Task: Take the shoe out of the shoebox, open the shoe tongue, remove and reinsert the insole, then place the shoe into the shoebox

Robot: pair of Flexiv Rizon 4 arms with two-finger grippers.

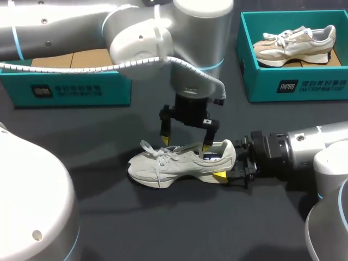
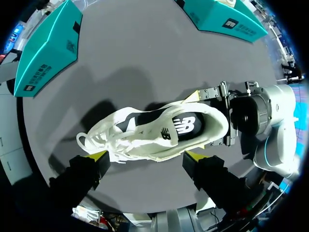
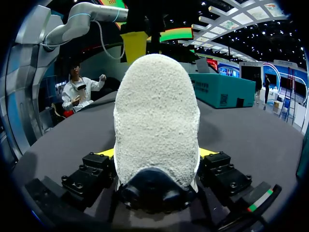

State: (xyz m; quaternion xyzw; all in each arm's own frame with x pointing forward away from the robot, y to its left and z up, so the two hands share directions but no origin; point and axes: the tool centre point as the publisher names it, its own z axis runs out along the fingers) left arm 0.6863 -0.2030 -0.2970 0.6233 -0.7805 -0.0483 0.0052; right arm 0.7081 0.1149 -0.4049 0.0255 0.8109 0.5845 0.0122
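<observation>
Dark matte table (image 1: 109, 217) fills the workspace. At its far left stands an open teal shoebox (image 1: 70, 89) with a brown cardboard floor showing inside.

Near the middle, the left arm comes in from the left and hangs its left gripper (image 1: 186, 143) straight above the white sneaker (image 1: 174, 163). The fingers are spread wide and released. One yellow tip is by the laces (image 1: 152, 149) and the other at the collar opening; neither pinches anything.

The sneaker lies upright on its sole on the bare table, outside both boxes, with its toe to the left and its heel to the right. From the left wrist view its dark insole (image 2: 181, 126) is seen lying flat inside the shoe.

At the heel, the right gripper (image 3: 155, 152) comes in low from the right. It is clenched on the sneaker, with one yellow-tipped finger pressed to each side of the heel.

At the far right a second teal shoebox (image 1: 296, 87) holds a beige sneaker (image 1: 296, 46), well apart from both grippers.
</observation>
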